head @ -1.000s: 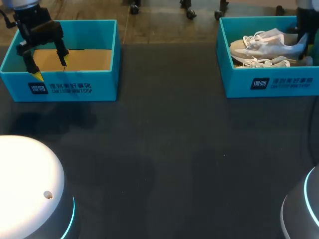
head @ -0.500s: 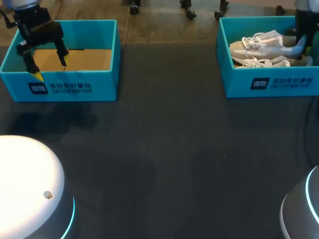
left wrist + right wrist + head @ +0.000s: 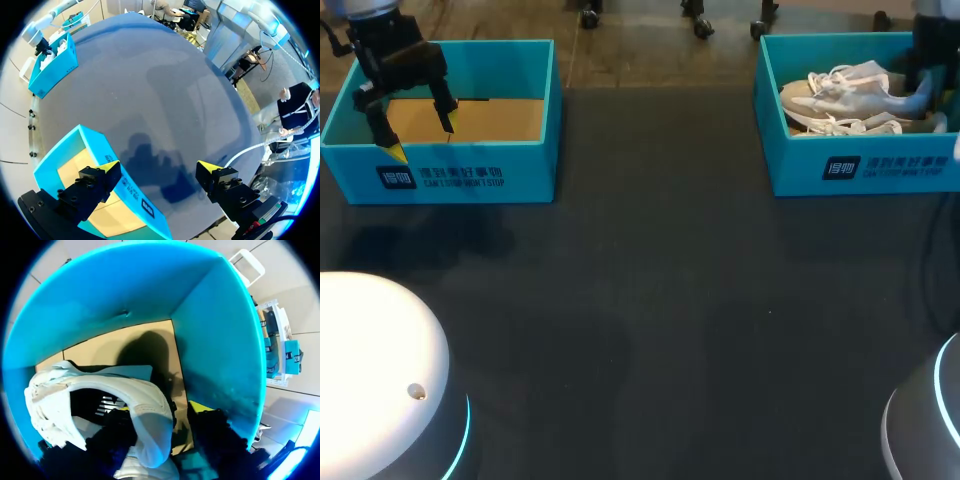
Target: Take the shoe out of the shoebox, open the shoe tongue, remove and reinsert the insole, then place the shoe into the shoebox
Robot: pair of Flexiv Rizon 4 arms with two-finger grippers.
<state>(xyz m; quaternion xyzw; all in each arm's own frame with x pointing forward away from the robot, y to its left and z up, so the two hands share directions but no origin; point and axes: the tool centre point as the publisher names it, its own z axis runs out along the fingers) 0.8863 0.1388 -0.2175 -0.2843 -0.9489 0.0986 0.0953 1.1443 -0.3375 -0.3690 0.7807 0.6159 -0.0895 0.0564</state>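
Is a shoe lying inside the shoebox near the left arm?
No, that shoebox shows only its bare cardboard floor.

The sneaker [image 3: 842,92] is white. The right shoebox [image 3: 905,178] and left shoebox [image 3: 525,172] are turquoise, tan inside; the bench [image 3: 660,320] is dark.

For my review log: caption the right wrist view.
Jaws open around the shoe's heel, inside the box.

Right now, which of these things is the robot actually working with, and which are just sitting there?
In the job: white shoe, right shoebox holding it, right gripper at its heel.
Just there: second shoe in that box, empty left shoebox, left gripper above its edge.
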